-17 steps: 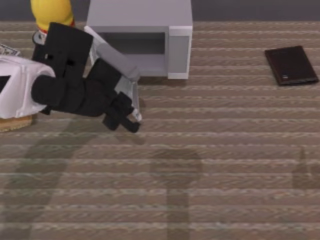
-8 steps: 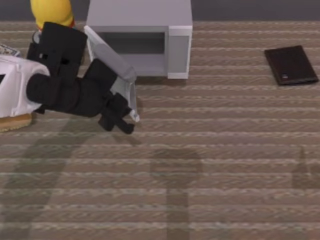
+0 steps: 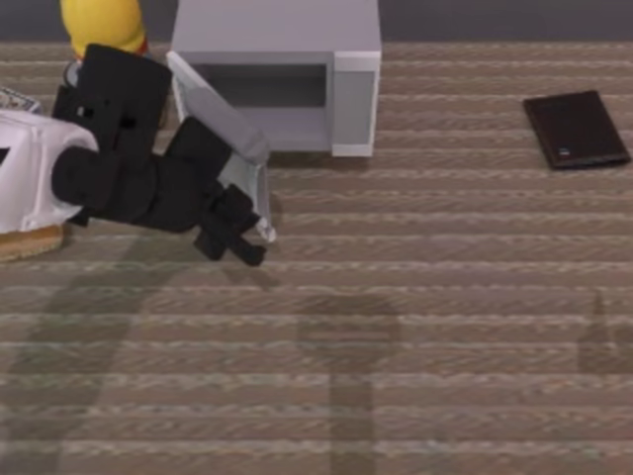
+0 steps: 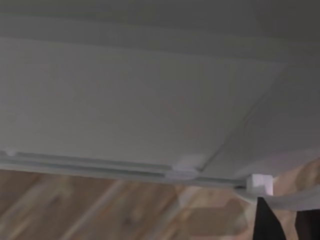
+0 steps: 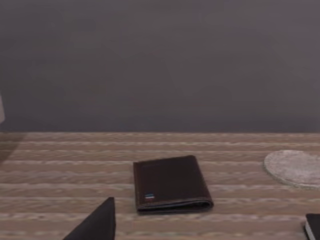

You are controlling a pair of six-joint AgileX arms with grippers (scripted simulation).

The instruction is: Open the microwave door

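Just behind my left gripper (image 3: 259, 236), the microwave door (image 3: 229, 139) stands swung wide; I can't tell its grip, though it sits at the door's free edge to pull.

One microwave (image 3: 287, 59), one microwave door (image 3: 223, 129), one dark wallet (image 3: 576, 129), one yellow bottle (image 3: 102, 25), one round coaster (image 5: 294, 168).

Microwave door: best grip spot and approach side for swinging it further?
Grip the microwave door at its free handle edge near the left gripper, farthest from the hinge at the microwave. Come from the table's front-left: the thin panel stands upright, swung out toward the front, so jaws likely fit across its thickness.
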